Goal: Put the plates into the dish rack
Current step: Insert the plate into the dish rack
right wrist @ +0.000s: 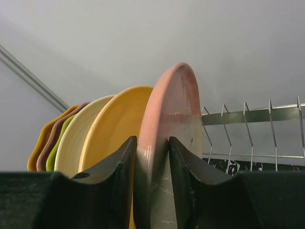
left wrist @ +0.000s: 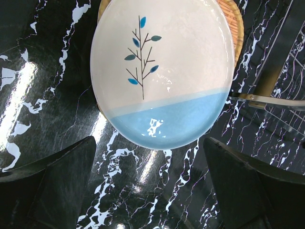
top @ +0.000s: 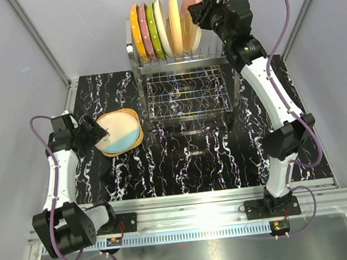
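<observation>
Right jaws clasp pink plate (right wrist: 172, 102) in dish rack (top: 185, 93); left jaws wide above blue-and-cream plate (left wrist: 162, 71)

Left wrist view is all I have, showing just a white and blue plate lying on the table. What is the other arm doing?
Observer: The right hand is up at the dish rack, with its fingers on either side of a pink plate standing on edge.
Operator: Is it gripping that plate?
Observer: I cannot tell. The fingers sit right against both faces, but whether they are pressing does not show.
Operator: How many plates are in the rack?
Observer: Six, counting the pink one, all upright in a row.
Operator: Any room left?
Observer: Yes. The prongs to the right of the pink plate hold nothing.
</observation>
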Controlling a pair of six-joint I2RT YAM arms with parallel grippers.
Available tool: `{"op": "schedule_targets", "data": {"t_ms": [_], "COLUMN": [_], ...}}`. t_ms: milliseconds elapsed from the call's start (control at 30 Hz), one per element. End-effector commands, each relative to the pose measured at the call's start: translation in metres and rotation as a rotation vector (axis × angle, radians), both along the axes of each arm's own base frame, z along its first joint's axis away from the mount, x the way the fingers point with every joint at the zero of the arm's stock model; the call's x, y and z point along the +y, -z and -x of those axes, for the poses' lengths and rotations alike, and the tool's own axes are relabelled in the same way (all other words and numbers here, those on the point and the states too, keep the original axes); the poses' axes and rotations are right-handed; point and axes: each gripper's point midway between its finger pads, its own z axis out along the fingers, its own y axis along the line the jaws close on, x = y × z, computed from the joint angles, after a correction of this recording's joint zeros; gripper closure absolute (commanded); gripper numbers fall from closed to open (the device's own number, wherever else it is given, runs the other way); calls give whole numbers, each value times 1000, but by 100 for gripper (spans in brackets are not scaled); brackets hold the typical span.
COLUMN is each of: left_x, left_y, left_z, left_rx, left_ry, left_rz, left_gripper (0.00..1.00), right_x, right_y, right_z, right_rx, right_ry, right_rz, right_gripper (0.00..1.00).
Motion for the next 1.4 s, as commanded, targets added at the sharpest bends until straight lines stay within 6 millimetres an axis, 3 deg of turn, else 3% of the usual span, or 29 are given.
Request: {"op": "schedule_targets", "data": {"t_ms": [0,233,433,1133,1367], "left_x": [-4,-5,-5,-6,-8], "left_y": [-5,-4,-4,-6,-6], "left_z": [-7,-8,-8,-8,-8], "left_rx": [-43,-41,-39,-46,-48], "left_ry": [27,34,32,38,44], "left_rz": [10,18,18,22,28], "left_gripper": [1,1,1,1,1], "right_x": [8,24,36,58,55], "right_y": [-39,-31,-31,-36,-22], "right_z": [35,39,40,42,40], "right_rx": [-91,-97,-98,-83,-52], "right_ry": [-83,-172,-222,-275,-250], "right_rz": [-26,-18,-24,-102,-100], "right_gripper": [59,67,50,47,45]}}
